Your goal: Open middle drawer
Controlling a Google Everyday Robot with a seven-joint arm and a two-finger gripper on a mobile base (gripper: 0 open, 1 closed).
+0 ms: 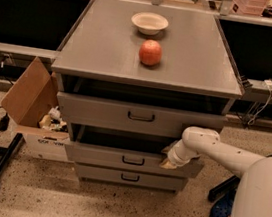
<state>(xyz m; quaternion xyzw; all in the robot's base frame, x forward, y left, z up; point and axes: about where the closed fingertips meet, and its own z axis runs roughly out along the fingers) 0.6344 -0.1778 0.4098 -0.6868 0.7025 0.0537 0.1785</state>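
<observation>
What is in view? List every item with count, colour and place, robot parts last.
cabinet: 1, grey, centre
bowl: 1, white, rear of the cabinet top
apple: 1, red, on the cabinet top, in front of the bowl
top drawer: 1, grey, just under the cabinet top
middle drawer: 1, grey, second down, partly pulled out
bottom drawer: 1, grey, lowest
box: 1, brown cardboard, on the floor left of the cabinet, flap open
blue object: 1, on the floor at lower right, unclear what it is
arm: 1, white, reaching in from the right
end effector: 1, pale, at the right end of the middle drawer's top edge
</observation>
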